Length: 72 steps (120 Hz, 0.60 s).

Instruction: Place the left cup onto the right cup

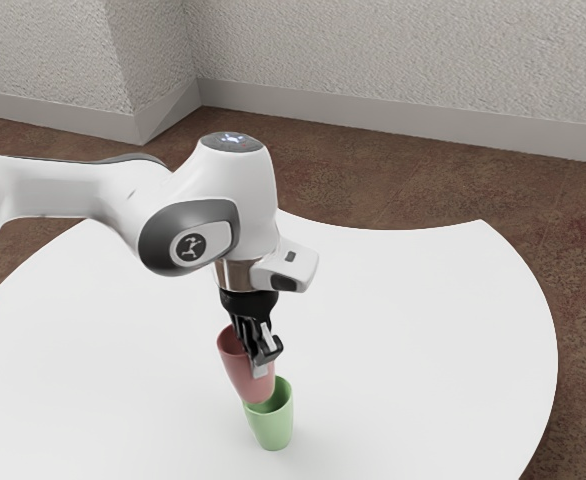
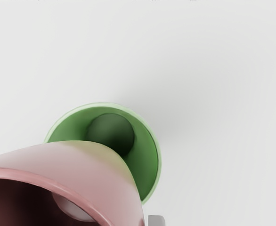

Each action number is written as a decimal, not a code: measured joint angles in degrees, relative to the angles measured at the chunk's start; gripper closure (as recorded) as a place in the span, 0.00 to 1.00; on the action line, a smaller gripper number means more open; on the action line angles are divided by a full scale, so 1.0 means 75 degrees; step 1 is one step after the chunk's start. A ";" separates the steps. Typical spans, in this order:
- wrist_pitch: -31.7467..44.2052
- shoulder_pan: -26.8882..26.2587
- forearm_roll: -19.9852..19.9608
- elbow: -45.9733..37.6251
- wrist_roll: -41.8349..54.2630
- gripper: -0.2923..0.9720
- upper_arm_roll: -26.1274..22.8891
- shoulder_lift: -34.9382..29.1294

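Two fingers (image 1: 265, 344) tight on tilted pink cup (image 1: 237, 366), base just above green cup (image 1: 273, 422).

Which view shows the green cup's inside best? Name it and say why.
The wrist view: it looks down into the green cup, showing its rim, inner wall and dark bottom, though the tilted pink cup covers part of the mouth. The exterior view gives its outer wall from the side, on the table.
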 joint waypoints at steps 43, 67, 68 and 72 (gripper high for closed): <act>0.0075 -0.0001 -0.0004 0.0024 0.0009 0.85 0.0000 0.0036; 0.0085 -0.0047 -0.0005 0.0025 0.0009 0.85 -0.0001 0.0037; 0.0085 -0.0049 -0.0005 0.0025 0.0009 0.85 -0.0001 0.0037; 0.0086 -0.0051 -0.0005 0.0025 0.0008 0.85 -0.0006 0.0037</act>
